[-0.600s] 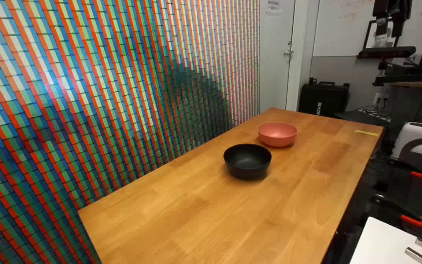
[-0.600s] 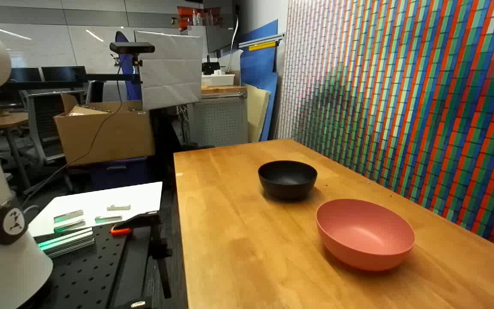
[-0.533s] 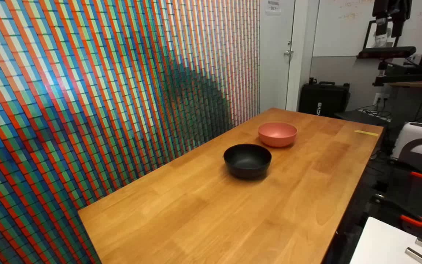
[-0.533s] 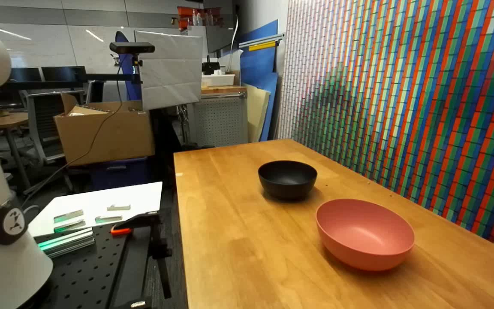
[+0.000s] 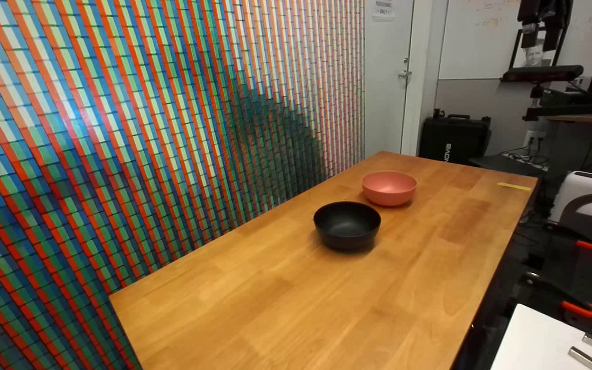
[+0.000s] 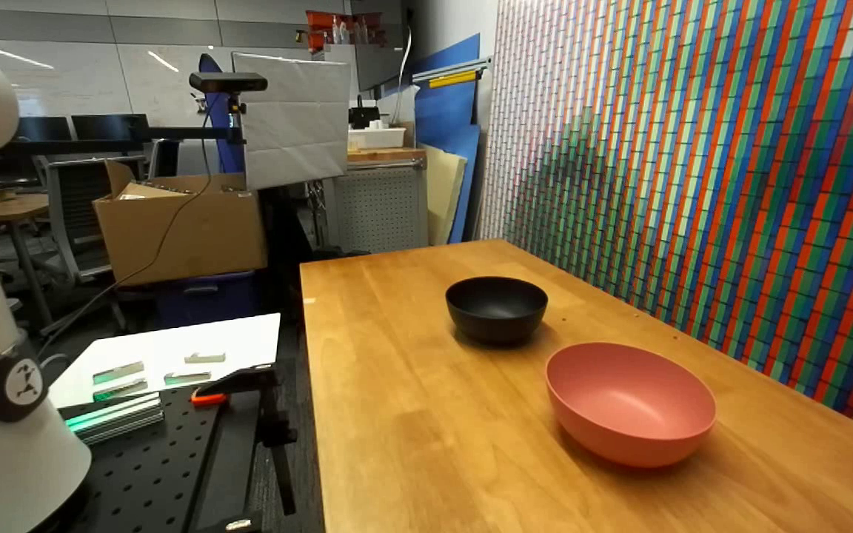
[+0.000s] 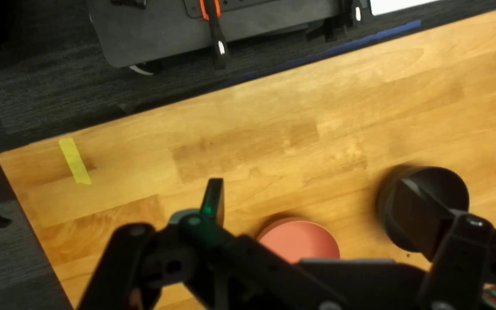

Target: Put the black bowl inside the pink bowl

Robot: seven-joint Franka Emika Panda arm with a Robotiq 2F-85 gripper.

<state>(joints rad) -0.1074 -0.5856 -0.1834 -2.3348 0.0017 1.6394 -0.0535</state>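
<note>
The black bowl [image 5: 346, 226] stands upright on the wooden table, and it also shows in an exterior view [image 6: 497, 311] and the wrist view [image 7: 446, 185]. The pink bowl [image 5: 389, 188] stands upright beside it, apart from it, and shows in an exterior view [image 6: 630, 403] and the wrist view [image 7: 302, 239]. Both bowls look empty. My gripper [image 7: 310, 185] is open with nothing between its fingers. In the wrist view one finger covers part of the black bowl, and the gripper body hides the pink bowl's lower part. The gripper [image 5: 540, 43] is high at the upper right in an exterior view, away from both bowls.
The wooden table [image 5: 275, 298] runs along a colourful patterned wall [image 5: 172, 103]. Yellow tape [image 7: 74, 160] lies near a table corner. The white arm base [image 6: 8, 444] stands on a black perforated plate [image 6: 152, 474]. A white board [image 6: 234, 337] lies beside it.
My gripper has shifted slightly left and tilted a little at the upper right of an exterior view. Both bowls have stayed where they were.
</note>
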